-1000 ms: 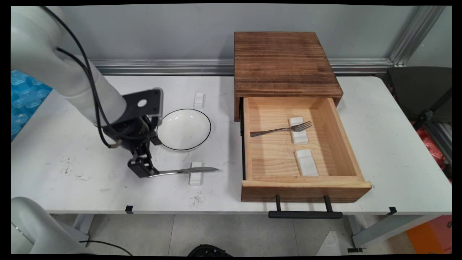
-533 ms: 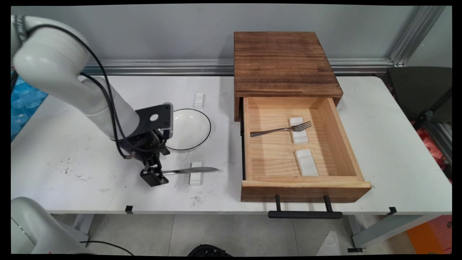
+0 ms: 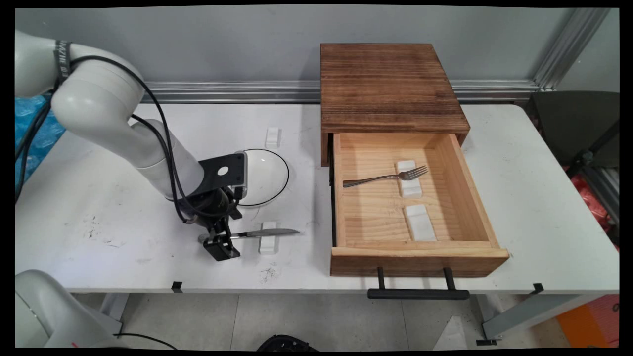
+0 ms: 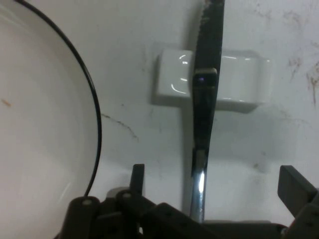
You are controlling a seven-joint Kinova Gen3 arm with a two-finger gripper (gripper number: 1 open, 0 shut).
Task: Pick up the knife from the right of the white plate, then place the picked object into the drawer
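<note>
On the left of the table (image 3: 99,198) the tool (image 3: 220,244) is low over the near end of the knife (image 3: 262,232). Its fingers (image 4: 294,183) stand wide apart, one on each side of the handle, and I cannot tell that either touches it. Nothing is gripped.

The knife lies flat-sided, handle toward the tool. Its blade runs rightward across a small white rest (image 3: 267,243), so the blade end is propped up while the handle slopes down to the table.

It is a single piece of polished steel, thin and narrow, with a serrated edge. I judge it to be light and quite stiff, but smooth enough to slip or pivot in a loose pinch. The best hold looks to be across the handle's narrow width, between its end and the rest, where there is a gap beneath it.

The rest is glossy and ceramic-looking, a low block with a dip across its middle, and would likely slide if nudged.

Just behind the tool sits a shallow white bowl (image 3: 264,175) with a thin black rim, glazed and breakable.

Further right, a dark-stained wooden cabinet (image 3: 390,84) has its pale pine drawer (image 3: 420,254) pulled open. Inside, a steel fork (image 3: 385,177) rests its tines on a white block (image 3: 409,184).
</note>
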